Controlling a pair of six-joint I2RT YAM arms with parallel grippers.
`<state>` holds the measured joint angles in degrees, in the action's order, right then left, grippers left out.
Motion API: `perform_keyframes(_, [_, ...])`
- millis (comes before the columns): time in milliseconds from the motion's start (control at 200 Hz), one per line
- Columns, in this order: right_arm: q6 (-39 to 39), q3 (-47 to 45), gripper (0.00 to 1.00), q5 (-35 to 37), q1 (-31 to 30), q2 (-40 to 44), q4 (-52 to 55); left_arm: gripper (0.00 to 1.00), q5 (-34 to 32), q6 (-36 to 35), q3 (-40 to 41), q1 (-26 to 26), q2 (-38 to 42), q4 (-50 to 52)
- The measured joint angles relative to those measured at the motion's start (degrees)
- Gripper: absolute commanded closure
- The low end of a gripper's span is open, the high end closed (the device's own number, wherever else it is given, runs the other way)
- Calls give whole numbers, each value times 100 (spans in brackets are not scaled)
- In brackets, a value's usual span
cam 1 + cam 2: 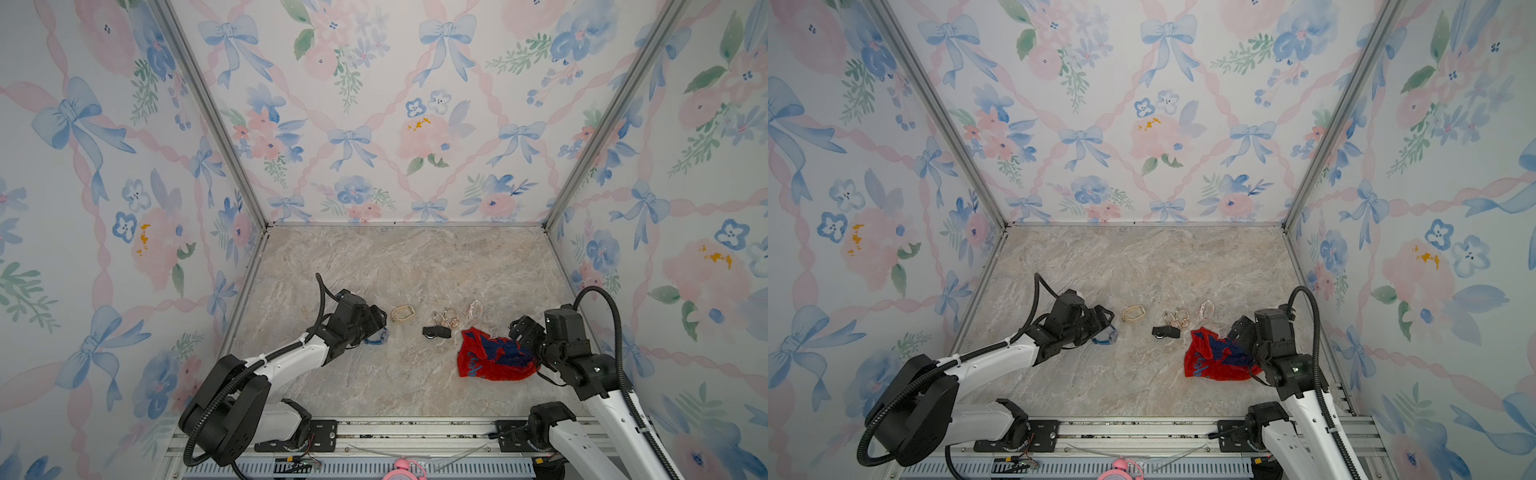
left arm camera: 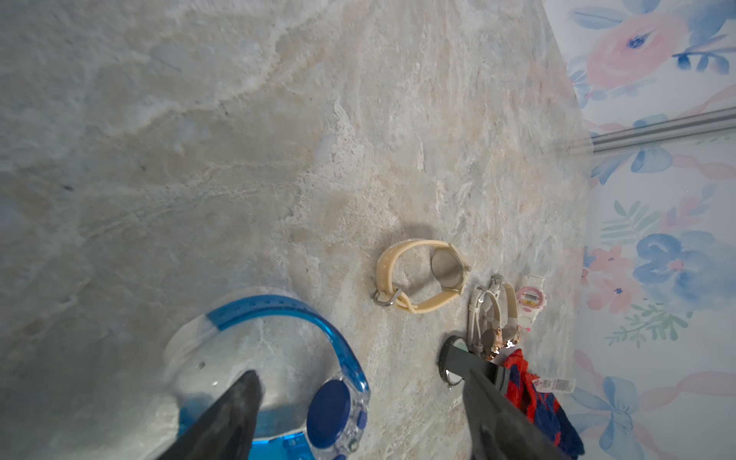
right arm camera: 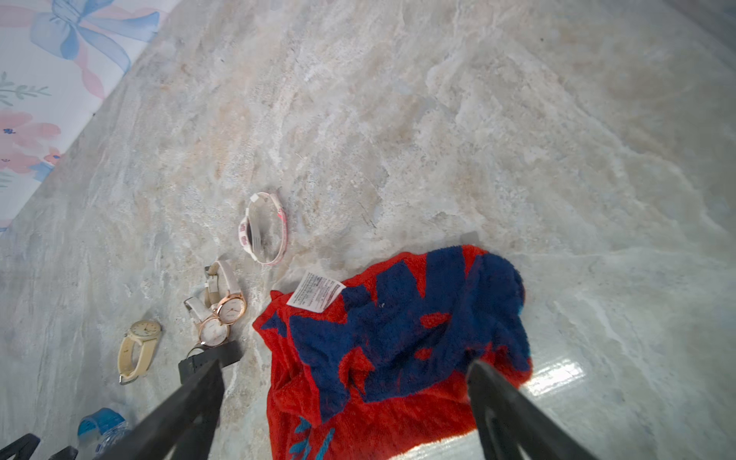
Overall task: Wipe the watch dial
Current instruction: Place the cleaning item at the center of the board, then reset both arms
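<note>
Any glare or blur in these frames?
Right wrist view: glare patch on the tabletop beside the red and blue cloth. Left wrist view: wall rail smeared, blue watch soft up close. Both top views: evenly lit, no glare.

Left arm (image 1: 291, 353) I've got stretched low, forward and inward, left gripper (image 2: 360, 378) jaws spread wide, gripping nothing. Right arm (image 1: 606, 409) angles up from its base, wrist pitched down and inward; right gripper (image 3: 345, 364) jaws equally wide, fingers (image 3: 199, 398) apart, nothing pinched. I see the two grippers well apart from each other.
</note>
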<state>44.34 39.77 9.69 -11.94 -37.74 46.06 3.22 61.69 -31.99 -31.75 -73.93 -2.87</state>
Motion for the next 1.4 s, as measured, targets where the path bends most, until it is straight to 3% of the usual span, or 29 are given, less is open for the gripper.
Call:
perform_keyframes(220, [-1036, 195, 4, -57, 52, -852, -929, 2, -363, -496, -280, -11, 570, 654])
perform_keyframes(400, [-2647, -662, 4, -223, 225, -1438, -3539, 2, -1567, -1685, -605, 37, 1775, 1049])
perform_keyframes(580, [-3399, -839, 4, -538, 951, -2962, -5278, 2, -2645, -2608, -568, 540, 2164, 997])
perform_keyframes(655, [-3637, -859, 4, -761, 1139, -3648, -6236, 2, -2577, -3123, 39, 1268, 2184, 127])
perform_keyframes(765, [-3897, -1056, 4, -894, 1213, -4463, -7066, 2, -2472, -3491, 920, 2481, 1880, -669])
perform_keyframes(895, [-4098, -1403, 4, -957, 1222, -4603, -7893, 2, -2243, -3910, 1279, 3069, 1272, -1366])
perform_keyframes(1060, [-4291, -1816, 4, -922, 1106, -4988, -9224, 2, -1989, -4489, 999, 3147, 160, -2288])
perform_keyframes(1320, [-4463, -1803, 4, -905, 1023, -5047, -9455, 2, -1508, -5268, 1182, 3123, -883, -4011])
perform_keyframes(1400, [-4481, -1803, 4, -907, 1023, -5047, -9477, 2, -1384, -5510, 1480, 3029, -1141, -4990])
